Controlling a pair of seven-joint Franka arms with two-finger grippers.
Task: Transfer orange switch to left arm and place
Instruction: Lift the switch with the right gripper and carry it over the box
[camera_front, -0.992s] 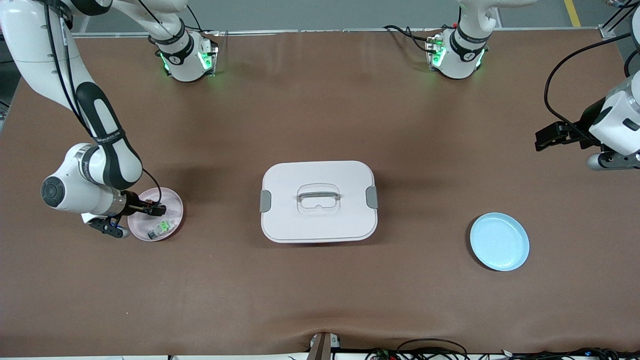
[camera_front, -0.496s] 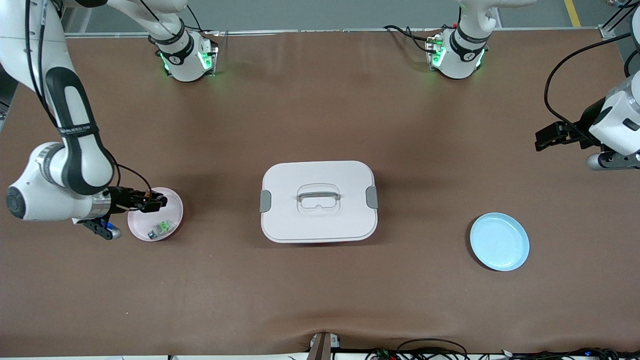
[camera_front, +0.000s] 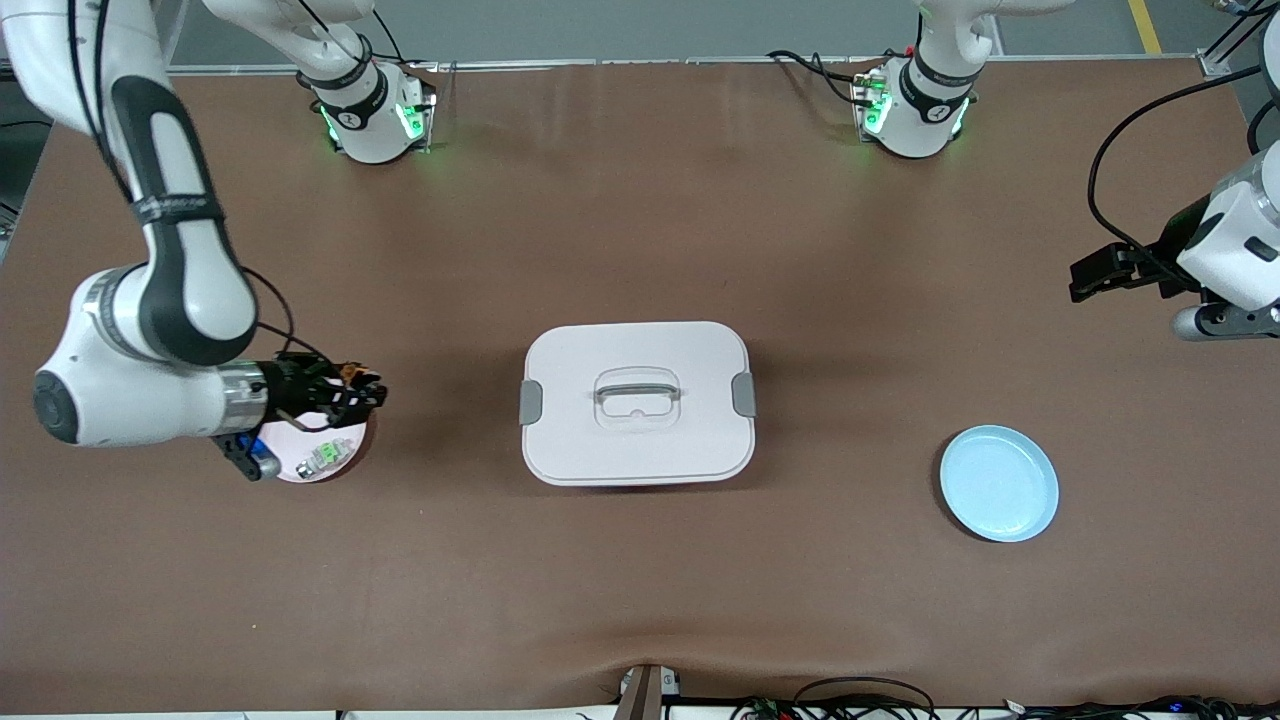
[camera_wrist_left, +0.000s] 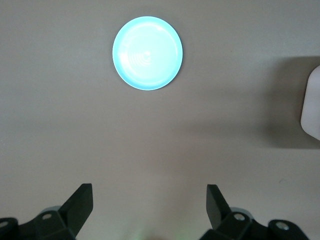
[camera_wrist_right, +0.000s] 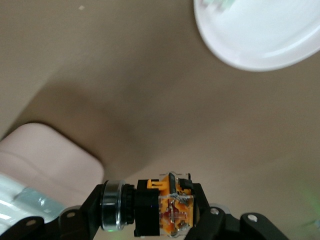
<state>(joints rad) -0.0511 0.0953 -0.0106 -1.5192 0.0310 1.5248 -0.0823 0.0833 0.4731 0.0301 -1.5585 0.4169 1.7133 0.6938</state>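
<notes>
counting two plates (camera_front: 1000, 484) – one box (camera_front: 637, 402), one orange switch (camera_wrist_right: 167, 210).

A high front camera faces both arm bases across the brown table (camera_front: 640, 600), taking in the whole top. The left wrist camera looks straight down from well above on the blue plate (camera_wrist_left: 147, 53), also seen in front. The right wrist camera, closer, shares the white box (camera_wrist_right: 45, 160) and pink plate (camera_wrist_right: 260, 35).
</notes>
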